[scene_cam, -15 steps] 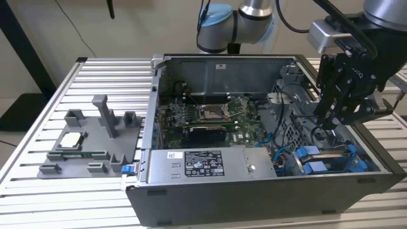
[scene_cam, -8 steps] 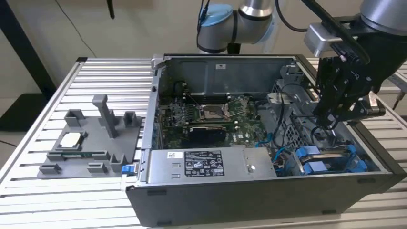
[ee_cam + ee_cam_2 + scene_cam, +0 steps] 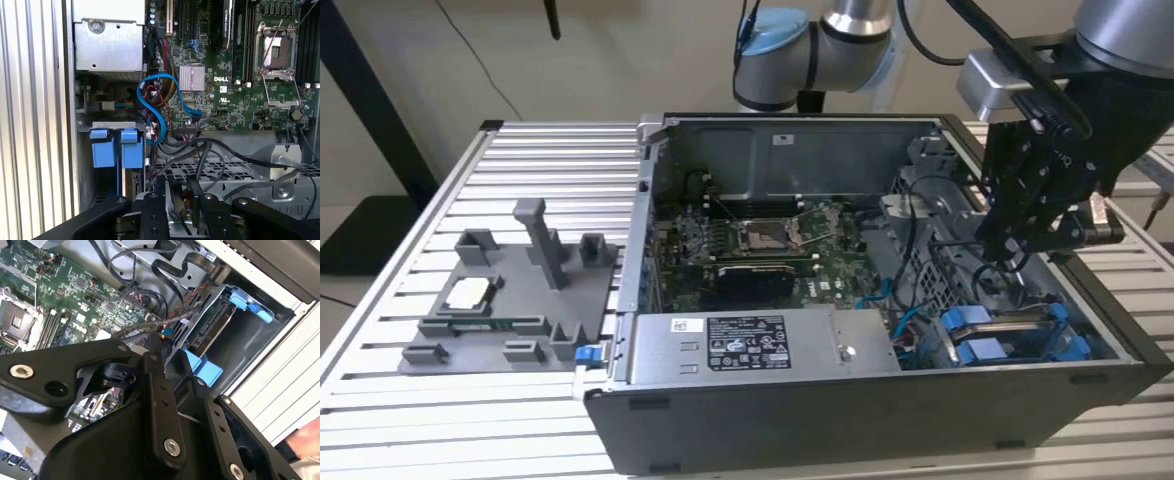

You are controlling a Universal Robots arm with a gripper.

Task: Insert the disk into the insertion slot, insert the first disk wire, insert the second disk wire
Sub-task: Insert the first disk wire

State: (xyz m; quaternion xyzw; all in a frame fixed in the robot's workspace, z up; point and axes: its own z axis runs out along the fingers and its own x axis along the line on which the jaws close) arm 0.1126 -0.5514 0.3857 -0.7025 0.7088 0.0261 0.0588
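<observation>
The disk (image 3: 214, 326) sits edge-on inside the insertion slot (image 3: 257, 342) at the case's corner, and its blue carrier tabs (image 3: 131, 149) face outward. In the exterior view the blue carrier (image 3: 983, 350) lies low at the case's right front. My gripper (image 3: 1009, 252) hangs inside the case just behind that bay. In both wrist views its fingers (image 3: 150, 357) are closed on a small black wire connector (image 3: 164, 340) with coloured leads. A black cable runs from the connector toward the disk's end. The gripper (image 3: 178, 196) holds it above the grey perforated cage.
The open computer case (image 3: 854, 420) stands on a slatted aluminium table (image 3: 400, 420). Inside it are the motherboard (image 3: 761, 240), a silver power supply (image 3: 761, 345), a looped blue cable (image 3: 159, 95) and several loose black wires (image 3: 225, 155). A grey fixture (image 3: 507, 300) lies at the exterior view's left.
</observation>
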